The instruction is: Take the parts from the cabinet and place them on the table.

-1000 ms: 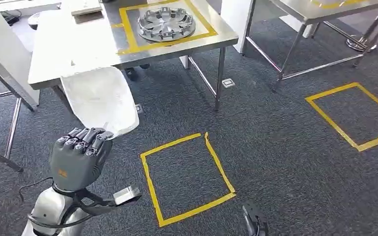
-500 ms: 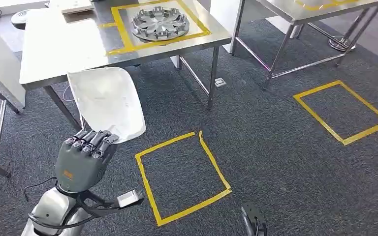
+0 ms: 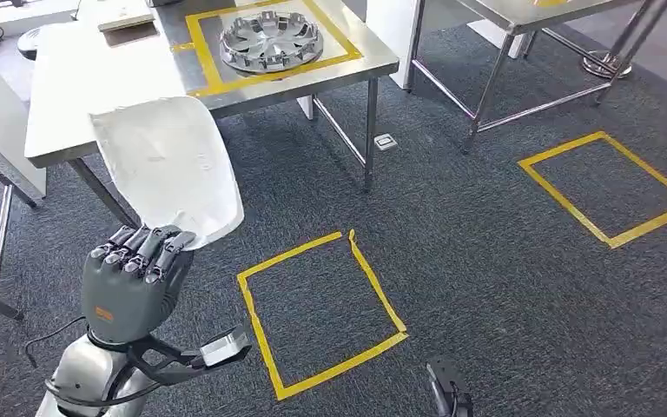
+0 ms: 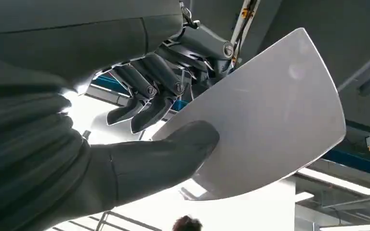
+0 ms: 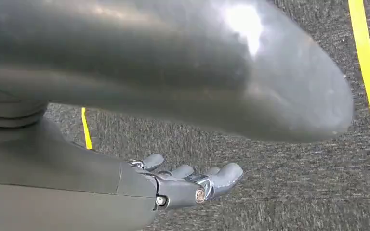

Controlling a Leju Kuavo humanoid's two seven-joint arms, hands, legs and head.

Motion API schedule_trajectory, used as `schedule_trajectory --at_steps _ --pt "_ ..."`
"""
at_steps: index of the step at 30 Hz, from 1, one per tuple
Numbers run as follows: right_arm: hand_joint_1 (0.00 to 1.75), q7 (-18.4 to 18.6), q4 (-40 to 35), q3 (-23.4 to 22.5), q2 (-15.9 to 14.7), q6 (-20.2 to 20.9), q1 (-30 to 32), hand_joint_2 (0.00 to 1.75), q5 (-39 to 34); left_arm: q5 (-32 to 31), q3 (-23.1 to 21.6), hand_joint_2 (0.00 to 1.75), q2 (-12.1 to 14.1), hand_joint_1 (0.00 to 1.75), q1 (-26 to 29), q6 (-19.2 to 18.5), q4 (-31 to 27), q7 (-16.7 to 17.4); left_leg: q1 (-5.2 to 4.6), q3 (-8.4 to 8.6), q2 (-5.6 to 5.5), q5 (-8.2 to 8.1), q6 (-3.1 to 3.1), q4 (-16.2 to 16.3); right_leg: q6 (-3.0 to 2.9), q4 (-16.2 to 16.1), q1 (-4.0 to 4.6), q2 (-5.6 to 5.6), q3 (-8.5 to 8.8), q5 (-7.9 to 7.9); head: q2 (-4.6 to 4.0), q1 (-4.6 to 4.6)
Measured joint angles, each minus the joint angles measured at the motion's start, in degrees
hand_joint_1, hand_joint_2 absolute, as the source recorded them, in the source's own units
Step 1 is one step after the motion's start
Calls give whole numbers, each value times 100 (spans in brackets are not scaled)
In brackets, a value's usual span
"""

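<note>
White panel (image 3: 167,165), carried.
Left hand (image 3: 133,282) grips its lower edge, raised before the steel table (image 3: 78,87); right hand (image 5: 192,185) hangs empty, fingers apart.

Dark grey carpet (image 3: 486,226), yellow tape squares (image 3: 321,313), steel tables (image 3: 78,78)

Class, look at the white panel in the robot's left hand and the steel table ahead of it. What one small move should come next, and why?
Probably keep carrying the white panel forward toward the steel table. The left hand grips the panel's lower edge, with the panel standing up over the carpet in front of the table. The wheel cover already fills the taped square, so the bare tabletop beside it looks like the spot to aim for.
</note>
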Motion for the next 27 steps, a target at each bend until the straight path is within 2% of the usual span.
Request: schedule_trajectory --at_steps 3,5,6,7,8,10,11,12,13,14,16,17,18,21,22,23,24,26,27 --pt "0 -11 0 0 0 0 0 0 2 9 2 175 0 175 -4 46 0 2 -13 -10 -1 -23 35 28 11 3 -14 -3 -1 4 0 0" --pt "0 -33 0 0 0 0 -1 0 22 37 18 175 -2 175 -6 90 0 13 -28 -26 -1 -35 61 18 40 -25 -27 -4 9 10 0 0" --pt "0 -53 0 0 0 2 -4 0 39 37 24 175 -2 175 -3 109 -13 22 2 17 -1 -3 84 -62 67 -45 1 -4 28 6 0 -2" --pt "0 -79 0 0 -9 0 2 0 44 37 29 175 -20 175 15 132 -28 24 55 93 18 48 81 -152 76 14 -26 7 19 -18 0 0" --pt "0 -101 0 0 -9 2 0 0 48 42 37 175 -31 175 14 162 -31 37 66 123 19 54 112 -194 98 201 -4 10 -75 -143 0 17" --pt "0 -101 0 0 -2 2 1 0 61 42 57 175 -48 175 27 199 -28 39 74 124 30 49 133 -190 145 1069 -31 14 -518 -548 0 41" --pt "0 -98 0 0 -7 2 9 0 61 42 57 175 -46 175 49 201 -24 39 75 125 31 39 131 -186 172 1465 -49 14 -736 -672 0 37" --pt "0 -96 0 0 -9 0 18 0 61 44 61 175 -48 175 80 212 -13 39 80 125 29 25 118 -173 195 1693 -65 13 -889 -684 0 42" --pt "0 -94 0 0 -9 0 22 0 61 46 66 175 -48 175 103 234 -2 39 97 130 28 2 92 -151 220 1595 -84 12 -884 -541 0 39" --pt "0 -96 0 0 -9 0 21 0 61 48 68 175 -48 175 107 250 4 42 119 136 27 -31 64 -118 242 1271 -107 10 -745 -309 0 42" --pt "0 -96 0 0 -9 0 18 0 63 50 77 175 -48 175 106 256 2 44 176 153 25 -142 -32 -1 315 215 -171 -56 -231 201 0 42" --pt "0 -96 0 0 -4 0 11 0 63 50 83 175 -46 175 108 265 4 44 158 133 25 -186 -84 33 302 160 -143 -67 -195 24 0 41" --pt "0 -103 0 0 13 0 8 0 66 50 101 175 -44 175 108 267 2 44 120 110 23 -242 -132 95 171 114 -129 -26 -158 28 0 57" --pt "0 -101 0 0 9 2 16 0 81 53 112 175 -39 175 114 295 4 46 142 191 41 -281 -234 29 22 144 -103 3 -156 -50 0 59" --pt "0 -101 0 0 9 2 15 0 81 53 118 175 -37 175 117 304 0 46 152 185 49 -393 -262 132 -25 122 -133 20 -89 -57 0 63" --pt "0 -107 0 0 9 2 13 0 85 55 123 175 -37 175 121 309 2 41 156 135 4 -431 -277 291 -64 122 -128 29 -51 -84 0 33" --pt "0 -105 0 0 9 2 3 0 87 57 140 175 -35 175 122 324 4 46 154 -97 -59 -595 -289 740 -112 122 -124 28 -1 -126 0 13" --pt "0 -103 0 0 9 4 -5 0 87 59 155 175 -24 175 146 337 13 46 154 -654 -90 -889 -295 1628 -151 123 -92 42 67 -197 0 13" --pt "0 -103 0 0 9 4 0 0 87 59 155 175 -15 175 179 339 28 46 152 -869 -93 -906 -290 1898 -153 123 -79 61 109 -241 0 11"
